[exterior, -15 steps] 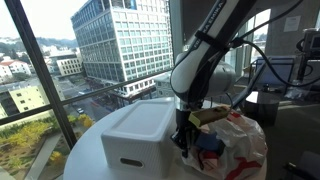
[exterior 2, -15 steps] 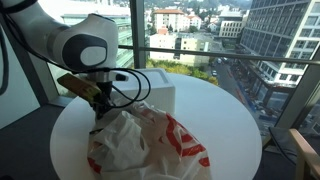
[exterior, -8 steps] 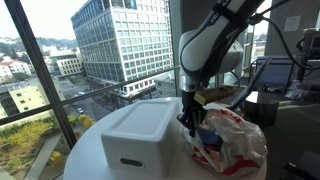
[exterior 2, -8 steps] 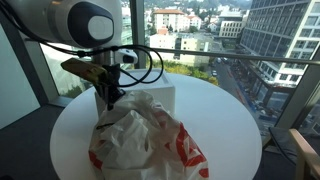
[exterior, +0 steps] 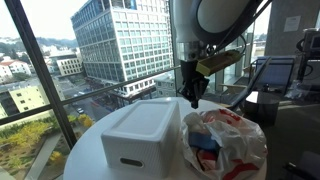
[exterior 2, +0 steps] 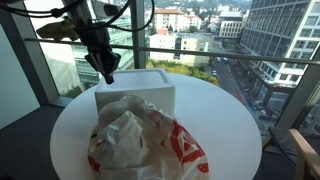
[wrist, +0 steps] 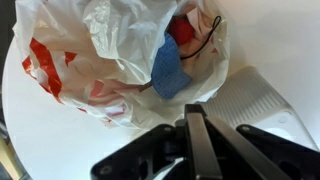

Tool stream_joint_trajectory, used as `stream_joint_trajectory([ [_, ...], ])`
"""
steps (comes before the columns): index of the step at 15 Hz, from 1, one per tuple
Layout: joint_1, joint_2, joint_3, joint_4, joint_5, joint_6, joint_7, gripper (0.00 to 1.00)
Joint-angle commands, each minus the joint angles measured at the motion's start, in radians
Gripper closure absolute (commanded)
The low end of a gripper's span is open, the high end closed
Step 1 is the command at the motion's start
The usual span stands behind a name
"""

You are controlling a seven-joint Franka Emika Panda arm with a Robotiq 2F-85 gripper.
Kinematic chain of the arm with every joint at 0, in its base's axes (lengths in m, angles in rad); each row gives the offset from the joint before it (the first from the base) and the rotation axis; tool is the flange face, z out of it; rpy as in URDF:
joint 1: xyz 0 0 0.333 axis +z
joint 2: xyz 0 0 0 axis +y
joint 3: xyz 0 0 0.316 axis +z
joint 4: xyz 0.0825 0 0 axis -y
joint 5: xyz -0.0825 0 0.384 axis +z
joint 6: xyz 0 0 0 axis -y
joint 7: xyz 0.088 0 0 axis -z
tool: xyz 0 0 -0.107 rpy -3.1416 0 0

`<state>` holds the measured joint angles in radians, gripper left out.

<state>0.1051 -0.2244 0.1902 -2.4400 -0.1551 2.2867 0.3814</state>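
Lying crumpled on the round table [exterior: 88, 150], the plastic bag [exterior: 226, 140] presses against one side of the white foam box [exterior: 140, 133]. In the wrist view the bag [wrist: 110, 55] gapes open. It shows a blue packet [wrist: 170, 75], a red item [wrist: 185, 32] and a thin black cord [wrist: 207, 45], with the box [wrist: 258, 105] just beside its mouth. Red print marks the bag's far side [exterior 2: 185, 145], away from the box [exterior 2: 140, 82].

The gripper [exterior: 192, 100] hangs in the air above the seam where bag meets box, touching neither. Its fingers [wrist: 194, 125] are pressed together with nothing between them. In an exterior view it [exterior 2: 108, 77] sits over the box's rear corner. Beyond the box, glass walls look out on an office tower [exterior: 115, 40].
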Motion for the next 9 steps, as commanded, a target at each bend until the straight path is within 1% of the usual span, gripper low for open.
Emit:
stream_joint_trajectory([
  [1,0.013,0.017,0.009,0.008,0.043,0.01,-0.008,0.95],
  [3,0.025,0.056,0.005,0.0,0.09,0.06,-0.02,0.95],
  [4,0.023,0.074,0.011,-0.005,0.081,0.085,-0.005,0.97],
  [5,0.023,0.087,0.016,-0.004,0.073,0.087,0.016,0.71],
  [6,0.017,0.088,0.025,-0.002,0.023,0.062,0.052,0.71],
  [7,0.018,0.09,0.025,-0.001,0.006,0.048,0.067,0.71],
  [9,0.017,0.076,0.03,-0.003,-0.054,0.011,0.128,0.56],
])
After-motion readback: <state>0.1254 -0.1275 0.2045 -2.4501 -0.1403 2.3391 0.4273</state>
